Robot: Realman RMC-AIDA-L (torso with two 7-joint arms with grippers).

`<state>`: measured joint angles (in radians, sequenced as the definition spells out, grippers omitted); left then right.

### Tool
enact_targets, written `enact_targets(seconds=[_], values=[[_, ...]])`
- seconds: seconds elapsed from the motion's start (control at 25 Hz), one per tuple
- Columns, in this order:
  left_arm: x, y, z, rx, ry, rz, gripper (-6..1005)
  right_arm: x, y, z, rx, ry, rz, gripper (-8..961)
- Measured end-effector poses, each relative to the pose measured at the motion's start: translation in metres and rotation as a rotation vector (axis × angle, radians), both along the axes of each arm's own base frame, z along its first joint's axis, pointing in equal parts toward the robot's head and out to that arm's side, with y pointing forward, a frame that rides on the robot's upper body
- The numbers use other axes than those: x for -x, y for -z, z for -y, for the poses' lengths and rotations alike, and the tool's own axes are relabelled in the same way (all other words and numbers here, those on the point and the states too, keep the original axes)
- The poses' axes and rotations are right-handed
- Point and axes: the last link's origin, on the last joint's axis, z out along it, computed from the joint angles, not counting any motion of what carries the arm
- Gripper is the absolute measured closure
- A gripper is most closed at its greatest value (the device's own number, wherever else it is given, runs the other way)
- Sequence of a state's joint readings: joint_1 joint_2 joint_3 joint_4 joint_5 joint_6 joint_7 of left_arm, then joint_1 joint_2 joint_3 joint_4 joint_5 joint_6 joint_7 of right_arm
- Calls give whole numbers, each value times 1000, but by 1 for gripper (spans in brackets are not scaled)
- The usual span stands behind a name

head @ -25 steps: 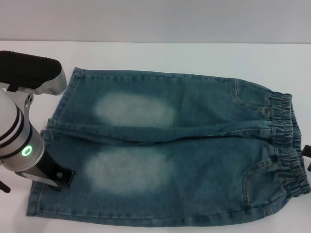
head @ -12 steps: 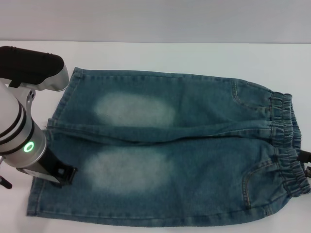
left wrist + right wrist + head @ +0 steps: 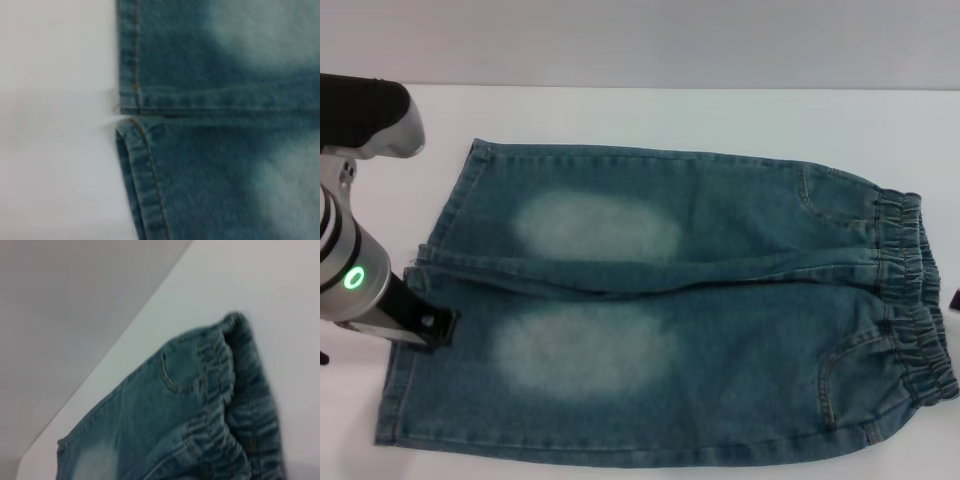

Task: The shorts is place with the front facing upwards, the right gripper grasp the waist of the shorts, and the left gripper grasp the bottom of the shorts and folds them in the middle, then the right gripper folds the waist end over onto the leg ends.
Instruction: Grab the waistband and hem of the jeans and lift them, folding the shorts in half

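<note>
The shorts flat (front up), left gripper over leg hems, fingers' state unclear, right gripper barely visible.

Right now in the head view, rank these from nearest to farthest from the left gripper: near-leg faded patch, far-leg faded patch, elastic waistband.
From the left gripper, at the leg hems:
1. Near-leg faded patch, just beside it.
2. Far-leg faded patch, on the far leg.
3. Elastic waistband, opposite end, robot's right.

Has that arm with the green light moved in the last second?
Yes. The left gripper has slid toward the robot's left, still over the hem of the shorts, which lie unmoved.
</note>
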<state>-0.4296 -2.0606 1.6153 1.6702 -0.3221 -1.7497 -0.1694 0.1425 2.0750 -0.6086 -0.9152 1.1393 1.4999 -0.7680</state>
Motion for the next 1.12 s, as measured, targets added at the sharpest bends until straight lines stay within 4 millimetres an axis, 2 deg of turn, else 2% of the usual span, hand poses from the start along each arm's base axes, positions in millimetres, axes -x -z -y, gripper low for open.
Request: enact_targets(seconds=[0.08,0.24,0.4,0.44,0.64,1.12], values=[[2,0,-2,-19,1,11,934,2,-8,-14,-44,-43,79,228],[4,1,-4,-33,-3,14,931,8,-15,-27,-69,-74,128,228],[4,-1,1,-49,-16,-36,928,16,-20,-32,-61,-107,155,228],[3,-2,6,-62,-18,-102,927,17,-20,-32,-57,-107,158,227],[5,-4,13,-46,-65,-163,761,13,-22,-28,-43,-94,171,227],[15,7,23,24,-139,-148,308,14,-23,-25,-21,-86,157,227]])
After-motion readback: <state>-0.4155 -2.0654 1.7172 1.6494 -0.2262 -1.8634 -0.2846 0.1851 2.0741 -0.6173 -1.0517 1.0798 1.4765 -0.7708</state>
